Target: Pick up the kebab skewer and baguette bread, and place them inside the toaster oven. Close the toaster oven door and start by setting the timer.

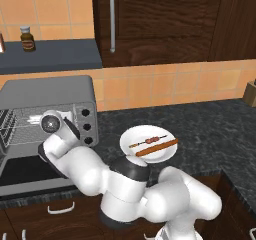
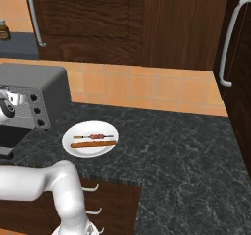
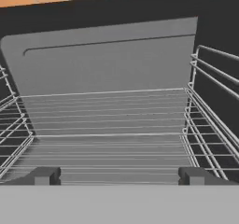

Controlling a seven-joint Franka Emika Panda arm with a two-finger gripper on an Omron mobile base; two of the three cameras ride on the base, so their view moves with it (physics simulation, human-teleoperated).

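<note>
Gripper [image 3: 119,175] spread empty, toaster oven [image 1: 47,104] racks, no legible writing

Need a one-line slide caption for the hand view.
Open gripper faces the toaster oven and its bare wire rack.

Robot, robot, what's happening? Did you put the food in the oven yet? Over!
Gripper open, empty, facing the toaster oven rack. Kebab skewer and baguette bread on the white plate, not loaded yet. Toaster oven door down. Nothing in the way.
</note>
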